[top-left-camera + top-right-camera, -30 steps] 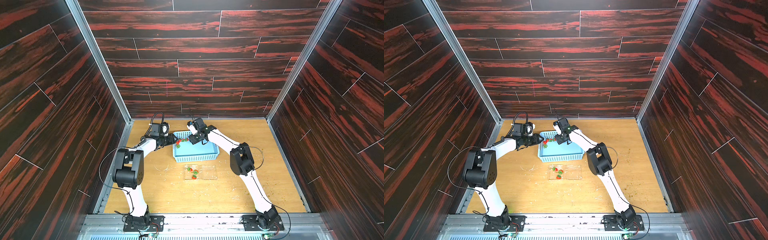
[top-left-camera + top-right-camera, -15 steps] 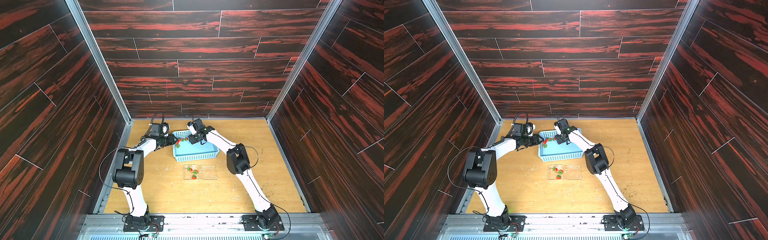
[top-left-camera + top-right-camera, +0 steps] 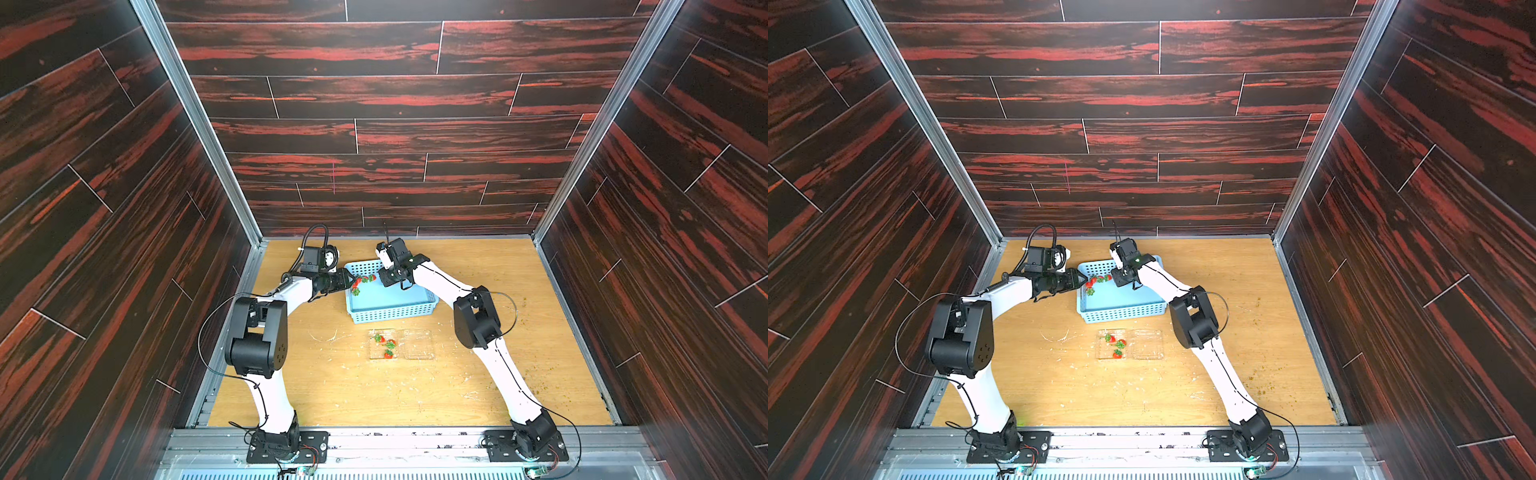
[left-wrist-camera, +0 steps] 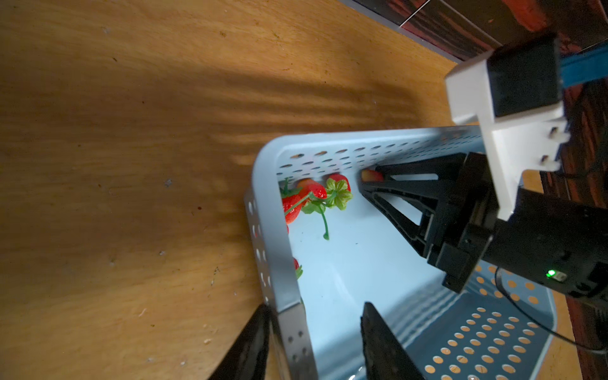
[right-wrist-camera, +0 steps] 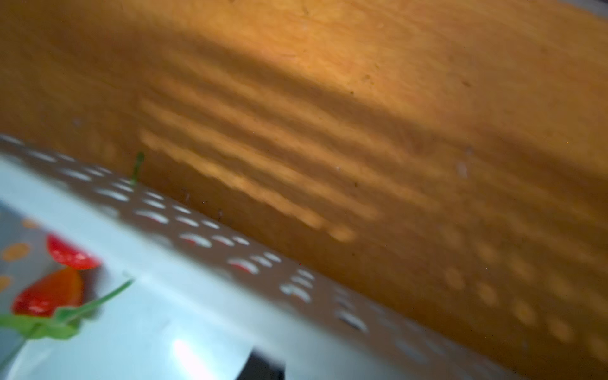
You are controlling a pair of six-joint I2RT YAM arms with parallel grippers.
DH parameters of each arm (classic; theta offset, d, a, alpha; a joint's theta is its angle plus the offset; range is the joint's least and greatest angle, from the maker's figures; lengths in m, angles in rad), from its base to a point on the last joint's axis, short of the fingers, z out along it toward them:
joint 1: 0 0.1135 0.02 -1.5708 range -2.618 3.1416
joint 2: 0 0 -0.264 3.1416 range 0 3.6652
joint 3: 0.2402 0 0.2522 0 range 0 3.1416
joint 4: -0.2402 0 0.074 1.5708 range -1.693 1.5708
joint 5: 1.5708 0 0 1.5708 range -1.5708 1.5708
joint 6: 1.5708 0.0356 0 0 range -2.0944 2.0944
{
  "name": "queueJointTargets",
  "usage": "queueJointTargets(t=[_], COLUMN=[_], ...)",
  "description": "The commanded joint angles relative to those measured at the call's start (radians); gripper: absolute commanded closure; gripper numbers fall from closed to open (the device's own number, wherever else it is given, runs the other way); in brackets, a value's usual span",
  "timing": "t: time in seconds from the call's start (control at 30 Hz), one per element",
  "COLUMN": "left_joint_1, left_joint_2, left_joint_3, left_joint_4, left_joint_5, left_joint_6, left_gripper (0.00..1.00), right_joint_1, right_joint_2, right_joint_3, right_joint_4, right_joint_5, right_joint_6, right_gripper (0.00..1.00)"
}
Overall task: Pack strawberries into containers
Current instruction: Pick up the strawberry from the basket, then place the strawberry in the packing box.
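We log the basket (image 3: 390,309) at the far middle of the table (image 3: 332,386). The basket strawberries (image 3: 360,282) bunch in its far-left corner. The left gripper (image 3: 348,279) straddles its left wall: one finger outside, one inside. The right gripper (image 3: 379,277) sits inside, just right of those berries. Before the basket, apart, lies the punnet (image 3: 417,345); three punnet strawberries (image 3: 388,344) sit in its left half.
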Motion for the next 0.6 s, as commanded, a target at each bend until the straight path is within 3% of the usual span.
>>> queueJointTargets(t=[0.0,0.33,0.57], left_joint_1=[-0.004,-0.004,-0.004], left_joint_2=[-0.028,-0.037,-0.034], left_joint_3=[0.012,0.011,0.019], left_joint_4=[-0.008,-0.007,-0.011], left_joint_5=[0.004,-0.004,-0.007], left_joint_6=[0.013,0.017,0.025], left_gripper=[0.53,0.53,0.53], right_joint_1=[-0.002,0.018,0.135], right_joint_2=[-0.117,-0.491,-0.728], right_joint_3=[-0.118,-0.511,-0.804], right_joint_4=[0.077,0.171,0.139], right_joint_5=[-0.034,-0.128,-0.28], right_joint_6=[0.004,-0.054,-0.096], right_gripper=[0.79,0.81,0.79])
